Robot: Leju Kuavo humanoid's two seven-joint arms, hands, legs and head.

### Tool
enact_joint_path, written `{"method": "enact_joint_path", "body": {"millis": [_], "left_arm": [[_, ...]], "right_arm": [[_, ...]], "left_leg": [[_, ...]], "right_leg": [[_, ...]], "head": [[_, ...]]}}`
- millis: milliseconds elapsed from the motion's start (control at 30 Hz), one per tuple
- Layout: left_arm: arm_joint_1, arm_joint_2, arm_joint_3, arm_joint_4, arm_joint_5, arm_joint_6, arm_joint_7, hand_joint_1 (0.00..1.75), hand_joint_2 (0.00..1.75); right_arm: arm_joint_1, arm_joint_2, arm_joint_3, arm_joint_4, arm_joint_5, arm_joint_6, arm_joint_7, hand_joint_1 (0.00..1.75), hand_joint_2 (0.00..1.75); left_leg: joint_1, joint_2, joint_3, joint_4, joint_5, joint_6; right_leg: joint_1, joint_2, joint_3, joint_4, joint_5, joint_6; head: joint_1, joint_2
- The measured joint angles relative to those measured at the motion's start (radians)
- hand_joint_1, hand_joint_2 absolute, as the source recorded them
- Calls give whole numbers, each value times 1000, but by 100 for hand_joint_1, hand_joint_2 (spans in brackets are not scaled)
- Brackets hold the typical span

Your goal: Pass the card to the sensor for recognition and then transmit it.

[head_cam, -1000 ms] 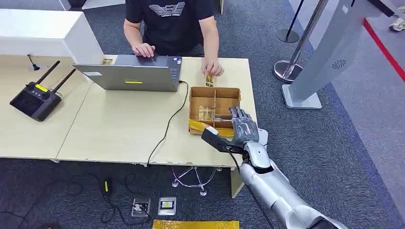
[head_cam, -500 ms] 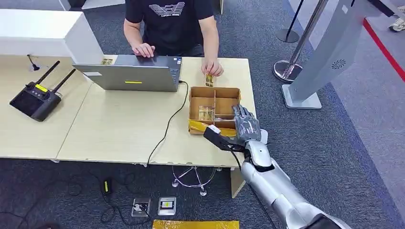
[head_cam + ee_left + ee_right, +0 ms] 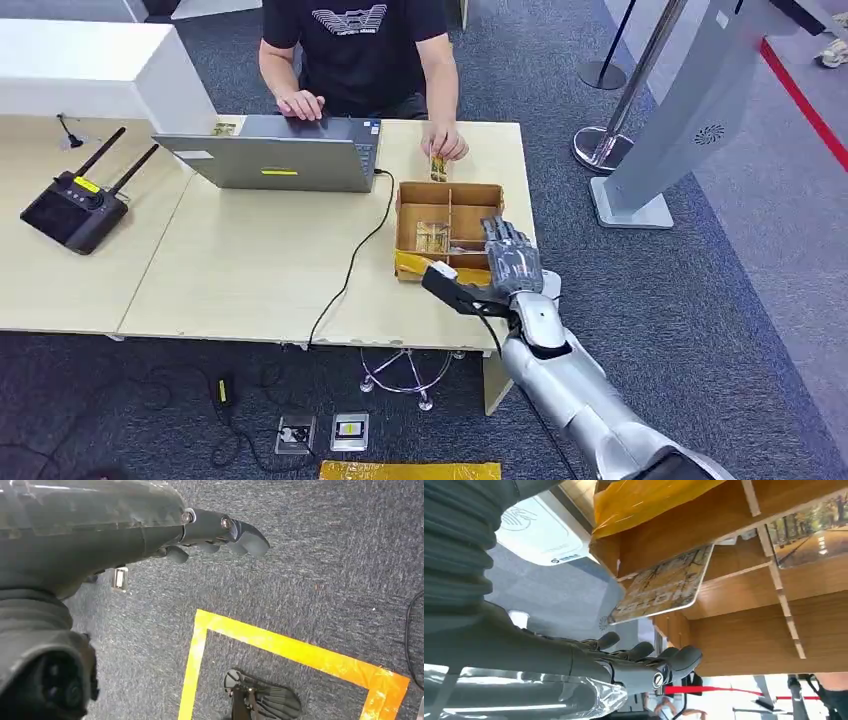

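- On the head view, the right hand (image 3: 513, 262) reaches over the near right corner of the wooden box (image 3: 448, 190) on the table (image 3: 240, 270). Its fingers look spread out, and I see nothing held in them.
- One card (image 3: 432, 237) lies flat in a slot of the box, near the hand. A person's hand (image 3: 445, 145) holds another small card just behind the box.
- So the job looks like it has only just begun. No card is picked up yet. Getting one, showing it to the sensor and handing it over are all left to do, I think.
- At the left wrist view, the left hand (image 3: 210, 532) hangs over grey carpet (image 3: 310, 570) with yellow tape (image 3: 280, 645) on it. Its fingers are a bit curled and hold nothing.
- At the right wrist view, the right hand's fingers (image 3: 684, 657) sit close under a card (image 3: 661, 587) that pokes out past the edge of the box. They seem not to touch it, but this view is turned and hard to read, so I cannot be sure.
- A white pad (image 3: 541, 532) lies just beside the box. It may be the sensor.
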Motion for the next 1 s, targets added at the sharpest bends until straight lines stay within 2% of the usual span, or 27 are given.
{"method": "enact_joint_path", "body": {"millis": [1000], "left_arm": [[0, 0, -4, 0, 13, 0, 0, 0, 0]], "right_arm": [[-3, 24, 0, -35, 3, 33, -2, 0, 175]], "left_leg": [[0, 0, 0, 0, 0, 0]], "right_leg": [[0, 0, 0, 0, 0, 0]], "head": [[0, 0]]}}
